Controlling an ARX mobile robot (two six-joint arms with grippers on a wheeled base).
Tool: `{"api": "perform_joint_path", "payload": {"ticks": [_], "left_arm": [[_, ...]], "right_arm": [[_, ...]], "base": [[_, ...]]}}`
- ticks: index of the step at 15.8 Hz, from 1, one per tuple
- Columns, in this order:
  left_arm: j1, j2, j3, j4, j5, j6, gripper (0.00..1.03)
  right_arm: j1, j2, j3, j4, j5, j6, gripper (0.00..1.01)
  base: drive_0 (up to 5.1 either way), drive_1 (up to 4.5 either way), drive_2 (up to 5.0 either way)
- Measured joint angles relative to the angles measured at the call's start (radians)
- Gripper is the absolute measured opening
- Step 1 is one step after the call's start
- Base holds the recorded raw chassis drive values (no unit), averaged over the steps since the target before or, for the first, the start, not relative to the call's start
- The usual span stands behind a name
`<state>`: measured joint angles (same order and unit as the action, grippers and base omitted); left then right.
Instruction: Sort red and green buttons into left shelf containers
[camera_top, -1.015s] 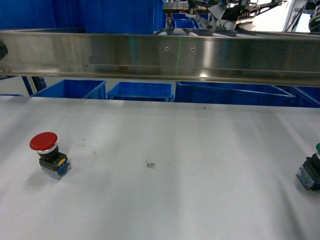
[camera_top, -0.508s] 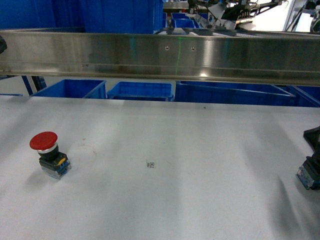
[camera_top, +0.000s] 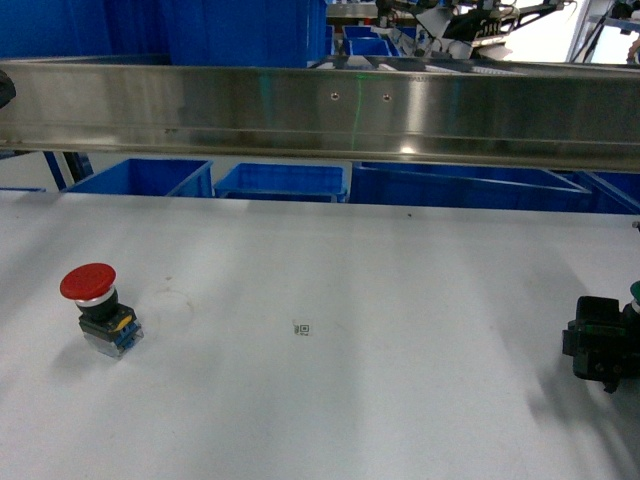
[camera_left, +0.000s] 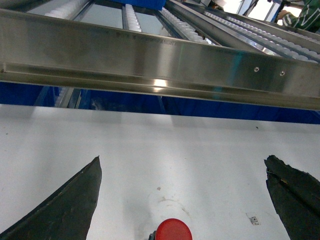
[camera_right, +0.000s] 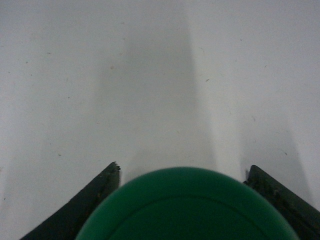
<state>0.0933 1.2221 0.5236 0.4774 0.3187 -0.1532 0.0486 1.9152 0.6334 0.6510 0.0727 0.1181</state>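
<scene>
A: White bench (camera_top: 400, 290), both buttons on it. Neither is in a bin yet, so sorting reads as not begun.

B: Positions relative to the small printed marker (camera_top: 302, 329)?

A: Red button (camera_top: 98, 309) sits well to the marker's left, upright, untouched. Green button (camera_right: 187, 206) is far to its right, at the frame edge, with the right hand (camera_top: 603, 352) around it.

B: Hand states?

A: Right hand: fingers spread either side of the green cap, no contact visible. Left hand (camera_left: 185, 200): fingers wide apart, holding nothing, red cap just below the gap.

B: Bins?

A: Blue bins (camera_top: 148, 178) stand behind the marker, under the steel rail (camera_top: 320, 115). Both pickups and both drops remain, in my judgement.
</scene>
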Motion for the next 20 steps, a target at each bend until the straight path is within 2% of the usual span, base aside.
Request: {"api": "perform_joint_path", "payload": {"ticks": [2, 3, 5, 6, 8, 9, 12, 13, 15, 17, 20], "left_arm": [[0.0, 0.0, 0.0, 0.0, 0.0, 0.0, 0.98], [0.0, 0.0, 0.0, -0.001, 0.0, 0.0, 0.98], [0.0, 0.0, 0.0, -0.001, 0.0, 0.0, 0.98], [0.0, 0.0, 0.0, -0.001, 0.0, 0.0, 0.98], [0.0, 0.0, 0.0, 0.0, 0.0, 0.0, 0.98], [0.0, 0.0, 0.0, -0.001, 0.0, 0.0, 0.98], [0.0, 0.0, 0.0, 0.0, 0.0, 0.0, 0.98], [0.0, 0.0, 0.0, -0.001, 0.0, 0.0, 0.98], [0.0, 0.005, 0.001, -0.004, 0.005, 0.0, 0.98], [-0.042, 0.14, 0.042, 0.065, -0.01, 0.031, 0.98], [-0.088, 0.341, 0.113, 0.03, -0.034, 0.065, 0.98]], "right_arm": [[-0.004, 0.002, -0.002, 0.025, 0.0, -0.006, 0.57], [-0.003, 0.002, -0.004, 0.05, -0.001, -0.008, 0.43], [0.001, -0.008, -0.013, 0.068, -0.013, -0.012, 0.27], [0.012, -0.033, -0.031, 0.09, -0.014, -0.014, 0.27], [0.016, -0.203, -0.092, 0.05, -0.012, -0.021, 0.27], [0.016, -0.337, -0.126, -0.015, -0.012, -0.023, 0.27], [0.002, -0.697, -0.177, -0.162, 0.011, -0.077, 0.27], [0.002, -0.84, -0.177, -0.22, 0.003, -0.087, 0.27], [0.003, -1.018, -0.167, -0.246, -0.021, -0.095, 0.27], [0.003, -0.998, -0.163, -0.259, -0.023, -0.101, 0.27], [0.003, -1.002, -0.173, -0.256, -0.024, -0.105, 0.27]], "base": [[0.0, 0.0, 0.0], [0.0, 0.0, 0.0], [0.0, 0.0, 0.0], [0.0, 0.0, 0.0], [0.0, 0.0, 0.0], [0.0, 0.0, 0.0], [0.0, 0.0, 0.0], [0.0, 0.0, 0.0], [0.0, 0.0, 0.0], [0.0, 0.0, 0.0], [0.0, 0.0, 0.0]]}}
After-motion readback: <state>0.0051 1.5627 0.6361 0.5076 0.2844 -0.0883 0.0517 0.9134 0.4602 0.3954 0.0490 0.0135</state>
